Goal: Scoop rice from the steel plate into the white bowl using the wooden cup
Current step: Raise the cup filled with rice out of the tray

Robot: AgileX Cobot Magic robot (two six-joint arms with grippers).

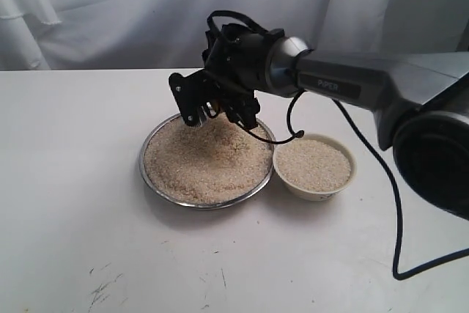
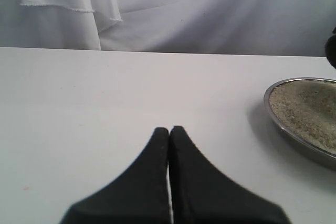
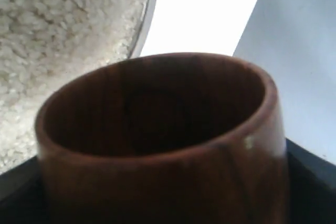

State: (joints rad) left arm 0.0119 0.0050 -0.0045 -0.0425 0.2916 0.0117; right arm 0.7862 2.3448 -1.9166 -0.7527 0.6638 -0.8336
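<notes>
rice [image 1: 201, 159] heaped in the steel plate [image 1: 142, 165], more in the white bowl [image 1: 294, 185] right beside it on the counter [image 1: 73, 196]. right gripper [image 1: 218, 111], arm [image 1: 366, 86] marked "piper", is clamped on the wooden cup [image 3: 157, 150] over the plate. left gripper [image 2: 169, 132] is pressed together, holding nothing.

Close to the camera, the left gripper [image 2: 169, 128] is closed and holds nothing. Its two black fingers [image 2: 149, 177] are pressed flat together, leaving only a thin seam between them, and taper to blunt tips. They sit over a bare white table [image 2: 105, 93]. To the right of the gripper and well apart from it, part of a shiny steel plate [image 2: 268, 98] is visible, cut off by the frame and filled with pale beige rice [image 2: 310, 108]. At the far edge of the table hangs a folded white curtain [image 2: 184, 9]. A blurred dark object [image 2: 331, 48] shows above the plate.
</notes>
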